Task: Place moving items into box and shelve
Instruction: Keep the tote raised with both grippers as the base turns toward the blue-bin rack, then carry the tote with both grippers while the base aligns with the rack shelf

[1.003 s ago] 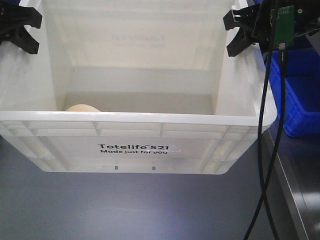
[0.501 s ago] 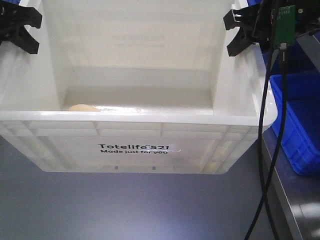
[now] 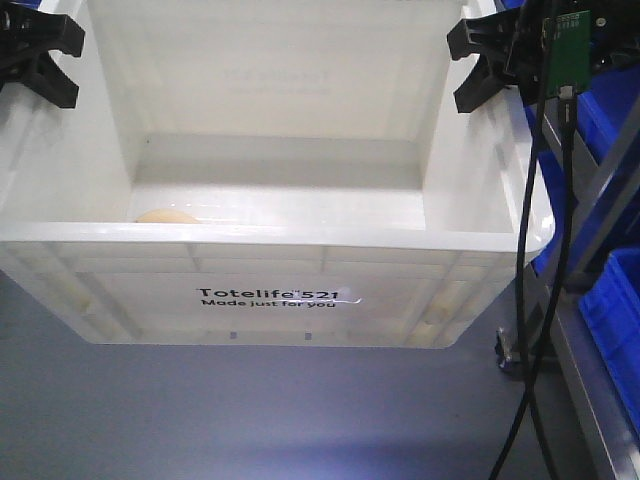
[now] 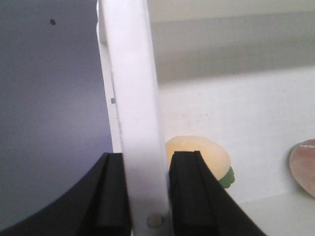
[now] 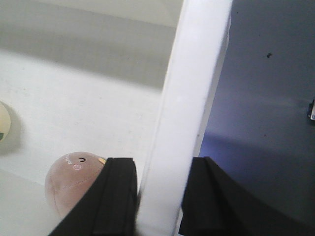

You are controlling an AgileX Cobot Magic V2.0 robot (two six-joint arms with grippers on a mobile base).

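Risk: possible tilt or slip of the box, with only thin wall pinches carrying it; possible load shift from loose, rolling fruit; possible snag on the blue bin nearby.
Left gripper: jaws clenched on the left wall.
Right gripper: jaws clenched on the right wall.
Box contents: cream-yellow fruit beside the left wall, reddish-brown fruit beside the right wall.

Right tool grips box beside reddish fruit.
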